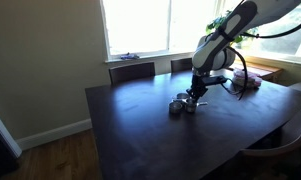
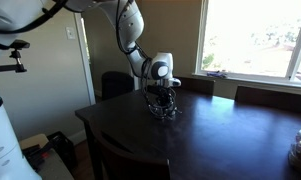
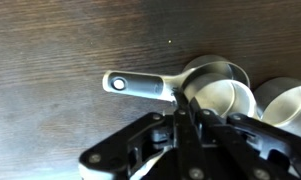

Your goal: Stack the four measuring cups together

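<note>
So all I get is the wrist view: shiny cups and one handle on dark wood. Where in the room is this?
Observer: The small round silver metal measuring cups sit clustered on a large dark wooden dining table in front of bright windows.
Operator: What's around the table?
Observer: Dark wooden chairs are pushed in along its window side.
Operator: And the arm itself?
Observer: The white and black robot arm arches down from above, its end effector pointing straight down at the cups.
</note>
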`<act>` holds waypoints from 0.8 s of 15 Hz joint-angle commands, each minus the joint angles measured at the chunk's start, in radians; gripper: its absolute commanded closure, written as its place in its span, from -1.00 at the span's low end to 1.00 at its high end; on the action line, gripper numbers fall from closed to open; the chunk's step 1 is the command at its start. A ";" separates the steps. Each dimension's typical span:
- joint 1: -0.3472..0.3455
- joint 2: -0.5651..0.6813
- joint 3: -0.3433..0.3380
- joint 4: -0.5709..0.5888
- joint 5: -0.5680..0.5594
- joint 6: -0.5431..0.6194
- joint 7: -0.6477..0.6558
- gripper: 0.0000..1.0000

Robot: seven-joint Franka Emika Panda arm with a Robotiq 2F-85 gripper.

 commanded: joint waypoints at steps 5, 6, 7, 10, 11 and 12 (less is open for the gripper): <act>0.004 -0.020 0.007 -0.010 -0.003 -0.025 0.012 0.09; 0.004 -0.020 0.008 -0.010 -0.003 -0.024 0.011 -0.06; 0.004 -0.021 0.009 -0.012 -0.004 -0.024 0.011 -0.16; 0.006 -0.037 0.011 -0.020 -0.006 -0.041 0.011 -0.54; 0.008 -0.048 0.009 -0.022 -0.011 -0.071 0.008 -0.68; 0.011 -0.059 0.005 -0.025 -0.019 -0.096 0.004 -0.80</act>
